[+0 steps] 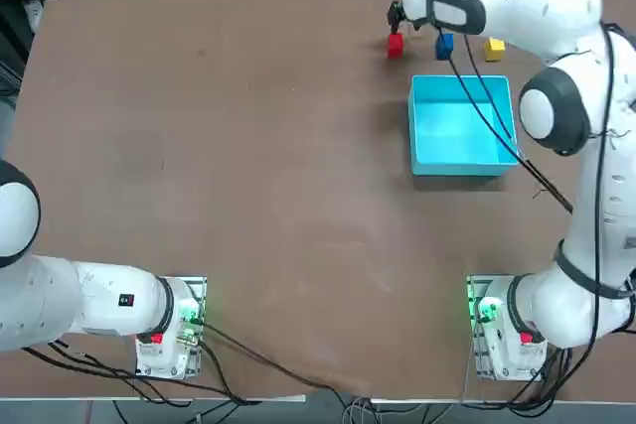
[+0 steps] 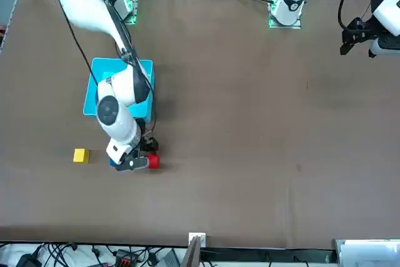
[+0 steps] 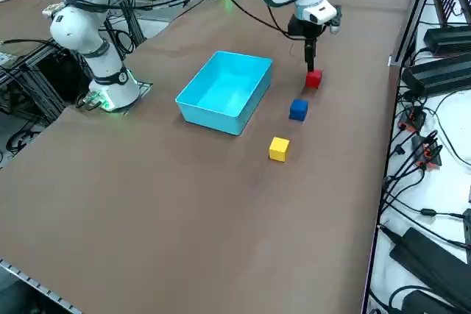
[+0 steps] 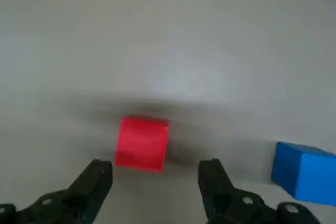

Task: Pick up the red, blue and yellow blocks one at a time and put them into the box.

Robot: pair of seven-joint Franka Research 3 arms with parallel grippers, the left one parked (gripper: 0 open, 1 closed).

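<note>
Beyond one box (image 1: 460,126), three blocks: red (image 4: 142,143) under spread tool (image 4: 156,177), blue (image 4: 304,172), yellow (image 3: 279,148).

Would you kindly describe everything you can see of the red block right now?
The red block is a small, plain, matte cube resting flat on the brown table, outside the box. It ends the row of three, with the blue block beside it and apart. The right gripper hovers just above it, open, fingers apart wider than the cube and not touching it.
</note>
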